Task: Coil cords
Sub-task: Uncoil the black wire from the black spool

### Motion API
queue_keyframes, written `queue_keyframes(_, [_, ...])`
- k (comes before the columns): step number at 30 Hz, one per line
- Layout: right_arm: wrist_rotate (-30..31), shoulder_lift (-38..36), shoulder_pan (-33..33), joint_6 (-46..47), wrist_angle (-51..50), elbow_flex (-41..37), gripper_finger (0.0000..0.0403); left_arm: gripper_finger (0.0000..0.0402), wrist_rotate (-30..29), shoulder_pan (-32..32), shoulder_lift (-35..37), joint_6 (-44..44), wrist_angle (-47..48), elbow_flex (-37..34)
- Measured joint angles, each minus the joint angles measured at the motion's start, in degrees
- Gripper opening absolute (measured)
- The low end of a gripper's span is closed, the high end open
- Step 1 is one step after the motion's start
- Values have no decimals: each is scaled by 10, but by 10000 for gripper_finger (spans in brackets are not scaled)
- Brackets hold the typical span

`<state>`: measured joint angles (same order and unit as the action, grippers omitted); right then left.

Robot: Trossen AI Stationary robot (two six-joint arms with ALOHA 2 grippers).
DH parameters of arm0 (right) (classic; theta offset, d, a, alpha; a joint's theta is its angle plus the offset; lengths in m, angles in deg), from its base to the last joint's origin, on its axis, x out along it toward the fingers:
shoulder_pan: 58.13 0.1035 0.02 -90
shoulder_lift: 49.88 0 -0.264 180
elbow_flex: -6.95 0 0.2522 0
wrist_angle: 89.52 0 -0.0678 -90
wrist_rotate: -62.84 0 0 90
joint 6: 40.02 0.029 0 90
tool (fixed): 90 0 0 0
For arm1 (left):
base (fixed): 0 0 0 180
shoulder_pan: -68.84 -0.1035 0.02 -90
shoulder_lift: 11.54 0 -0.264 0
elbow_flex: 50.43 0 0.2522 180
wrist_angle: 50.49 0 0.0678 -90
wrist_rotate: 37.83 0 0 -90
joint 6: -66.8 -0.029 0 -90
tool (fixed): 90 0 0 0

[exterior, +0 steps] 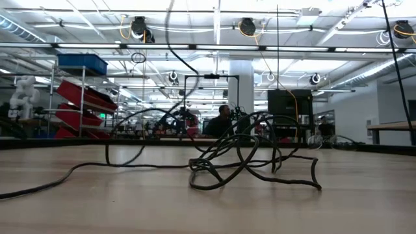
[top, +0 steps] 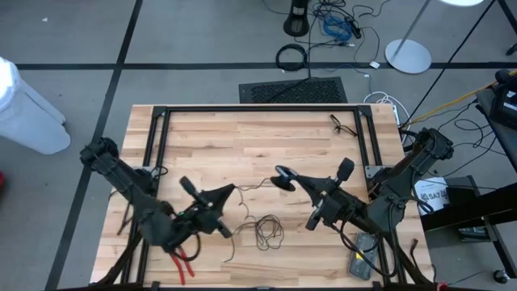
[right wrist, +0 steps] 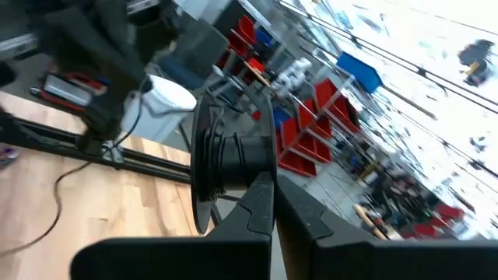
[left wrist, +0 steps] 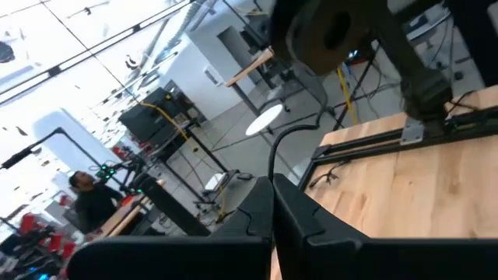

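The cord is a very thin black wire. Its tangled loops (top: 266, 230) lie on the wooden table (top: 210, 137) between my arms and fill the low view (exterior: 247, 156). One strand (top: 254, 187) rises to a small round dark puck (top: 284, 176) held above the table. My left gripper (top: 232, 192) is shut on the strand, left of the puck. My right gripper (top: 292, 182) is shut on the puck. Both grippers point level toward each other. My left gripper pinches a single strand of the thin cord (left wrist: 271, 159) between its two fingertips, coming level from the table's left. The strand arcs away from the tips toward the puck (left wrist: 327, 35), clear of the table. My right gripper pinches the puck's rim (right wrist: 233, 167) between its fingertips, coming level from the table's right. The puck stands on edge, lifted clear of the table, with dark cord turns in its groove (right wrist: 222, 148).
Red-handled pliers (top: 182, 260) lie near the front edge under my left arm. A grey device (top: 359, 260) lies at the front right. Another small black cord (top: 343, 125) rests at the far right, by the black frame (top: 258, 107) around the table.
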<state>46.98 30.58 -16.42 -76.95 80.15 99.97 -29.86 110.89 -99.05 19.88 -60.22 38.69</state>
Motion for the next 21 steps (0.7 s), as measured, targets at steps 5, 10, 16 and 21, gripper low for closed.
queue_keyframes(5, [-41,0,-6,19,-15,0,0,2,17,36,15,0,-2,0])
queue_keyframes(10, [-38,0,-22,26,-27,0,0,2,103,63,15,-1,-18,0])
queue_keyframes(16, [-39,0,-50,64,-61,0,0,2,218,63,15,31,-17,0])
queue_keyframes(21, [-38,9,-73,93,-84,0,0,2,312,34,2,79,-14,0])
